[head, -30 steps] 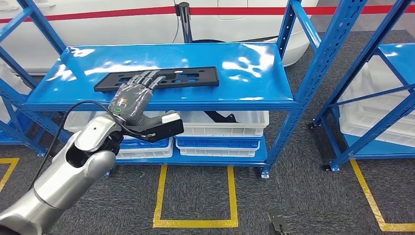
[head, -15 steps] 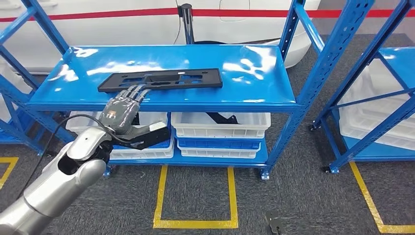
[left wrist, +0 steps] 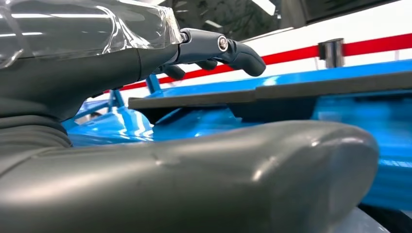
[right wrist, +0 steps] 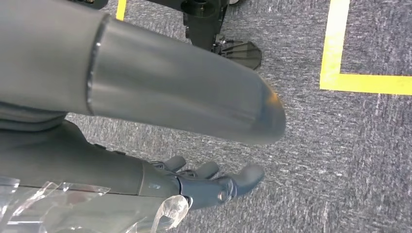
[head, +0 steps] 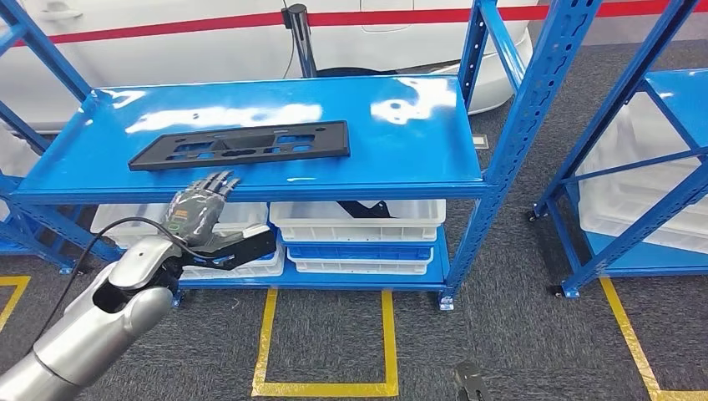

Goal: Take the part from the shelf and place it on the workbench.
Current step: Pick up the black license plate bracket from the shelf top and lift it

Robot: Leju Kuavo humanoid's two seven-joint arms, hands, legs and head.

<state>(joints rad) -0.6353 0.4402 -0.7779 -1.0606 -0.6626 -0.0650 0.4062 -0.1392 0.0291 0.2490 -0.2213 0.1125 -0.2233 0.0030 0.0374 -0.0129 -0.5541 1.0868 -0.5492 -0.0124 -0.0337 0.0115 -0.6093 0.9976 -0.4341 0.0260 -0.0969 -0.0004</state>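
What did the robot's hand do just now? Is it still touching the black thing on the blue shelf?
No. The left hand pulled back off the black part toward the robot and now hovers open at the front edge of the shelf, holding nothing. The part lies flat on the shelf as before; its small shift in the picture comes from the camera moving.

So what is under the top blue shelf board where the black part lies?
Under the shelf board stand white bins and a blue tray; something dark lies in one bin. The left hand covers part of the left bin. The bins' other contents are hidden.
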